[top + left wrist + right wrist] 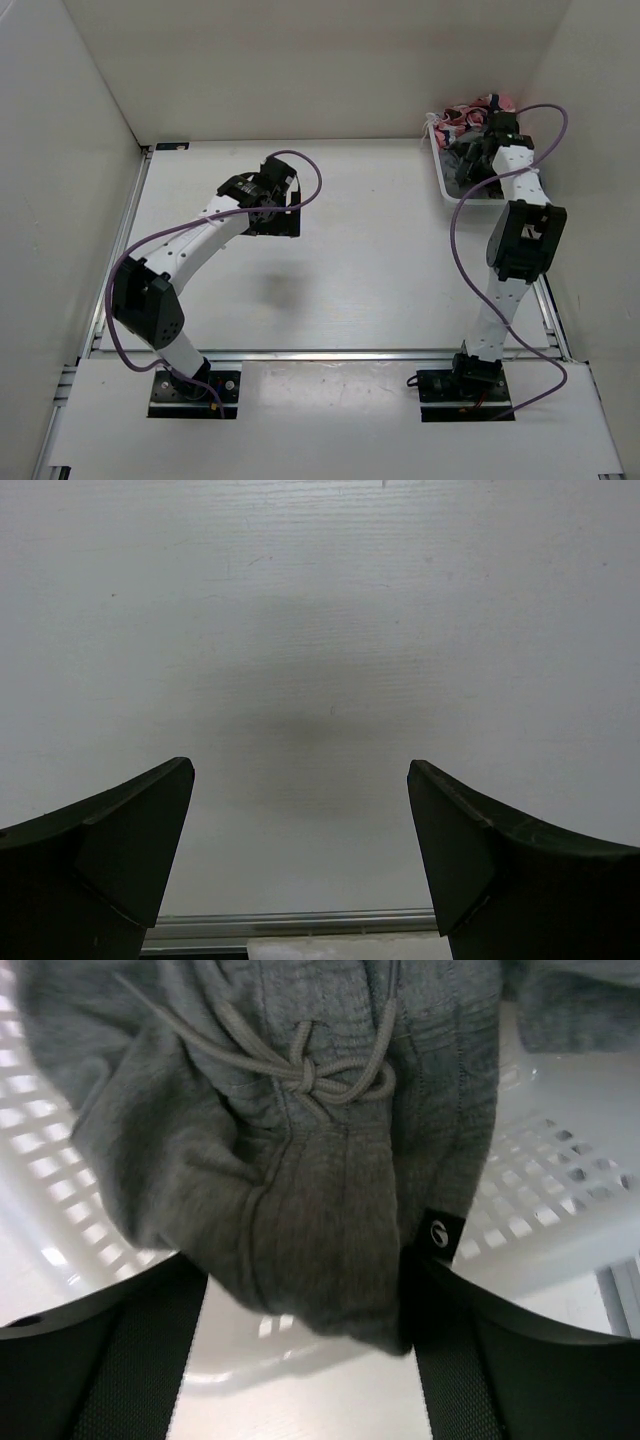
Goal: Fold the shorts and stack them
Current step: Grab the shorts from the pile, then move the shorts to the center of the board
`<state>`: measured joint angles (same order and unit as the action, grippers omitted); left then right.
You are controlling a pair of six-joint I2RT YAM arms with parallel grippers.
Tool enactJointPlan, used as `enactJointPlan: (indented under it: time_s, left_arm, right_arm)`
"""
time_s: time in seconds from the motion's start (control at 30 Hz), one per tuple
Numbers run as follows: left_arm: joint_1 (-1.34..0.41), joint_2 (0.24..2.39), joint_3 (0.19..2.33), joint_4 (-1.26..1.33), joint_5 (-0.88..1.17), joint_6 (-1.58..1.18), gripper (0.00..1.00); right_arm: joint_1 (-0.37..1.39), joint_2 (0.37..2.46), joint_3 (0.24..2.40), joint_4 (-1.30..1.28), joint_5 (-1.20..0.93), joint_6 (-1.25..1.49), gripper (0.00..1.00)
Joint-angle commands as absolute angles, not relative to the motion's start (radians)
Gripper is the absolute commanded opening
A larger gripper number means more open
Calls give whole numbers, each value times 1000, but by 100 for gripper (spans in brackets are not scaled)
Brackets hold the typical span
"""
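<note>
The grey shorts (300, 1160) hang in a bunch over the white slotted basket (560, 1160), with the knotted drawstring (300, 1070) and a small black label showing. My right gripper (305, 1280) is open, its two fingers standing either side of the lowest fold of the fabric; the right finger touches it. In the top view the right gripper (466, 160) is over the basket (440, 178) at the back right. My left gripper (300, 770) is open and empty, facing bare table; in the top view the left gripper (278, 215) hovers over the table's back middle.
Pink-and-white clothing (470, 112) lies at the basket's far end. White walls stand at the left, back and right. An aluminium rail (330, 353) runs along the table's near edge. Purple cables loop from both arms.
</note>
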<state>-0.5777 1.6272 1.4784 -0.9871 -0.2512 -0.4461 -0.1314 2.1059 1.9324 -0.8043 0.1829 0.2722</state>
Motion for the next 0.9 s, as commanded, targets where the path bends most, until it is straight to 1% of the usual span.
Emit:
enactJointPlan:
  time_s: [0.0, 0.03, 0.07, 0.13, 0.17, 0.2, 0.27, 0.33, 0.4, 0.43, 0.47, 0.57, 0.63, 0.67, 0.73, 0.77, 0.87]
  left_arm:
    - [-574, 1621, 1471, -965, -272, -453, 100]
    - [-574, 1621, 1471, -965, -272, -453, 100]
    - [-574, 1621, 1471, -965, -272, -453, 100]
    - [-574, 1621, 1471, -965, -272, -453, 100]
    - [-574, 1621, 1471, -965, -272, -453, 100]
    - [-574, 1621, 1471, -965, -272, -462, 100]
    - [-574, 1621, 1471, -965, -272, -462, 100]
    - [-574, 1621, 1471, -965, -272, -462, 100]
    - [-574, 1621, 1471, -965, -262, -486, 100]
    - [-574, 1621, 1471, -965, -236, -495, 100]
    - [-574, 1621, 1471, -956, -220, -495, 100]
    - [-574, 1621, 1471, -947, -152, -518, 100]
    - [-574, 1621, 1459, -946, -152, -529, 100]
    - [-574, 1621, 1448, -946, -152, -529, 98]
    - [-525, 1612, 1439, -965, -164, -529, 97]
    - [-502, 1596, 1439, -974, -164, -529, 97]
    - [-382, 1539, 1439, -995, -155, -538, 98]
  right_arm:
    - [-138, 2143, 1986, -787, 202, 262, 77]
    - [-138, 2155, 1987, -787, 202, 262, 73]
    - [-138, 2155, 1997, -769, 202, 271, 63]
    - [-138, 2122, 1977, -738, 189, 281, 47]
    - [-138, 2106, 1977, -709, 189, 281, 26]
    - [-138, 2073, 1962, -698, 189, 293, 15]
    - [-138, 2030, 1953, -687, 202, 293, 0]
    - [-138, 2002, 1962, -675, 181, 293, 0]
    - [-138, 1965, 1997, -666, 109, 293, 0]
    - [-138, 1954, 2049, -666, 57, 293, 0]
    - [-138, 1945, 2080, -666, -57, 305, 0]
    - [-138, 1890, 2204, -625, -248, 371, 0]
    - [-106, 1868, 2258, -551, -395, 411, 0]
    - [-91, 1856, 2329, -536, -419, 445, 0]
    - [-34, 1856, 2420, -516, -449, 465, 0]
    - [7, 1856, 2506, -515, -475, 489, 0]
    - [95, 1821, 2575, -466, -528, 512, 0]
